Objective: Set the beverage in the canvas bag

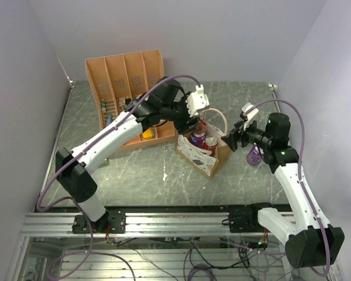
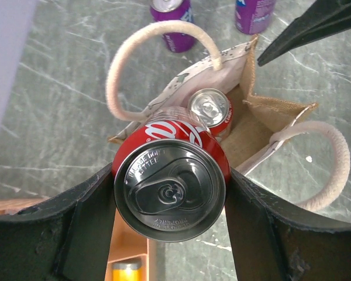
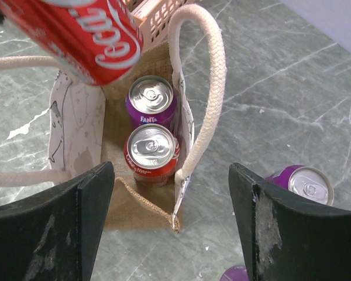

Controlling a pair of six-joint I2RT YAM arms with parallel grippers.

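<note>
Table [image 1: 134, 175] was a grey-green marbled slab. Standing directly on it: canvas bag [image 1: 203, 153] upright mid-table, orange organiser tray [image 1: 126, 88] behind it to the left, and two purple cans [image 2: 172, 26] upright right of the bag, clear of it. A small white scrap [image 1: 165, 174] lay front-left of the bag.

A: How is the counter [image 1: 134, 175] surfaced?
B: Grey-green stone with white veins is shown, evenly lit.
A: What is it enclosed by?
B: Plain pale walls [image 1: 234, 35] are seen at nine, twelve and three o'clock; an aluminium rail [image 1: 181, 222] is set at six.
</note>
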